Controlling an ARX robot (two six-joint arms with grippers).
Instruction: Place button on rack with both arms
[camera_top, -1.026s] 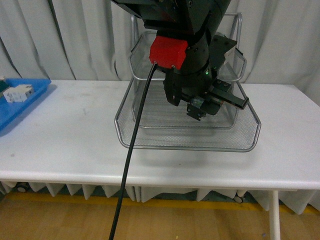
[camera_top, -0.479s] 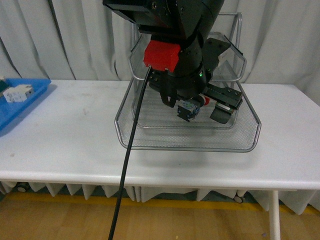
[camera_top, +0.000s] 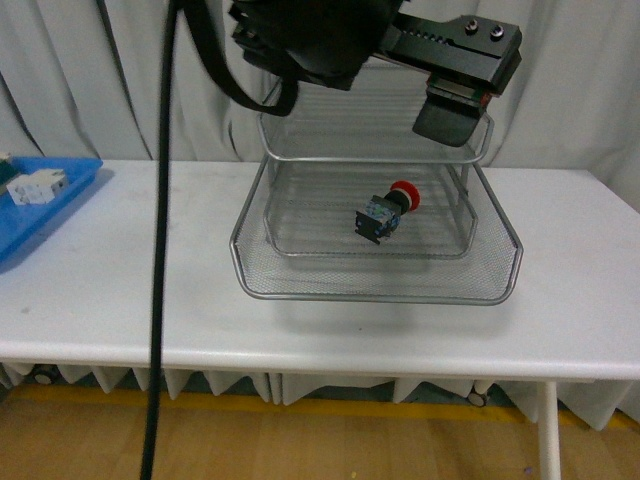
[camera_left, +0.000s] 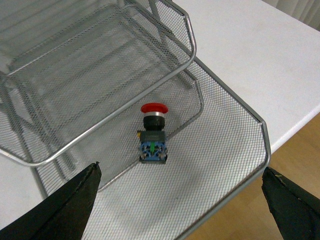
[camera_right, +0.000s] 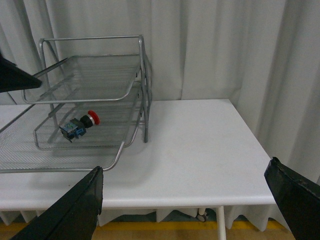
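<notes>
**Release of the button.** The button (camera_top: 385, 213) is shown lying on its side on the mesh of the lowest tier of the rack (camera_top: 372, 297), which stands on the desk (camera_top: 150, 260). Its red cap is turned toward the rear, and nothing is touching it. Half a second earlier it already lay released on this tier, with the fingers of the left hand open around it. The left hand (camera_left: 180, 171) has since been raised clear, with its fingers spread wide and empty. The right hand (camera_right: 184, 167) is also spread wide and empty, well apart from the rack. Placement is judged complete, and only withdrawal of the arms appears to remain.
</notes>
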